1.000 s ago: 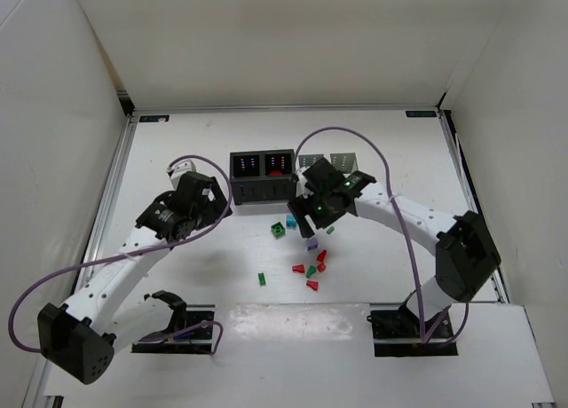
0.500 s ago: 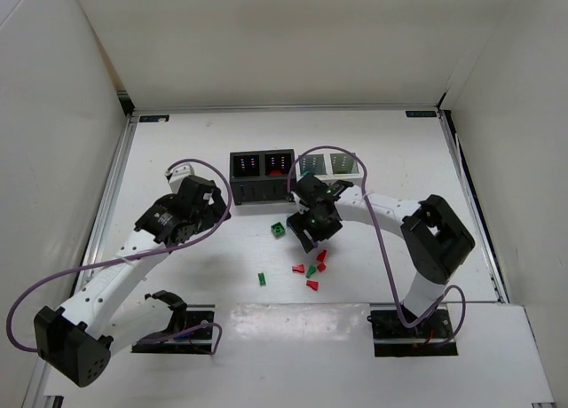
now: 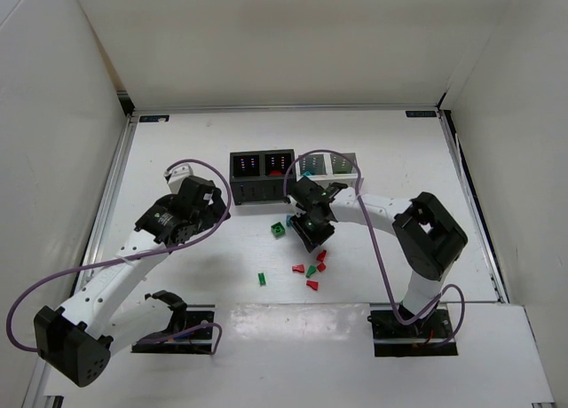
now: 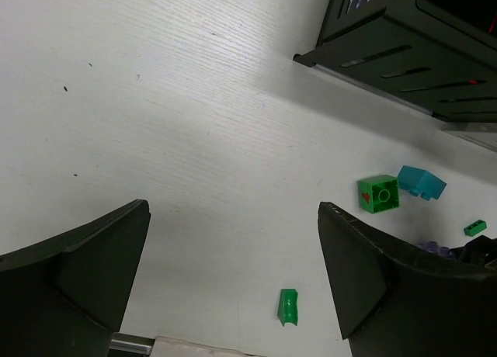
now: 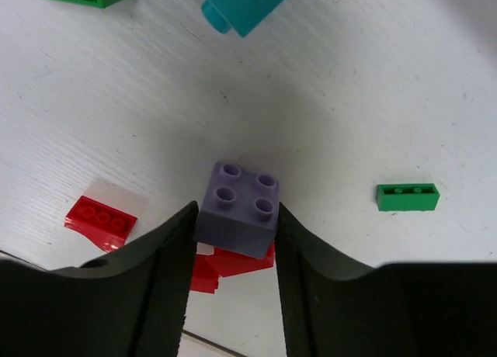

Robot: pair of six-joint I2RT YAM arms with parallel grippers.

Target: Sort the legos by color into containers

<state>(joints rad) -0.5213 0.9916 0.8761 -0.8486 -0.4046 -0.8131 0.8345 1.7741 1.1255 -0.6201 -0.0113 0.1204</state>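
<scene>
Over the white bench [image 3: 177, 151], the right end effector [image 5: 235, 244] pinches a purple lego [image 5: 237, 206]. The left end effector [image 4: 233, 279] hangs spread and empty.

The white table [image 3: 177, 160] carries four joined containers in a row, two black bins [image 3: 262, 176] on the left and two white bins [image 3: 331, 165] on the right. In front of them, loose legos lie on the bare top. A green square brick [image 4: 378, 194] sits just beside a teal brick [image 4: 421, 181], and a small green piece [image 4: 287, 306] lies apart, nearer the front edge. A purple brick [image 5: 237, 209], studs up, sits close against red pieces [image 5: 101, 217], with a thin green bar [image 5: 407, 196] off to one side.
</scene>
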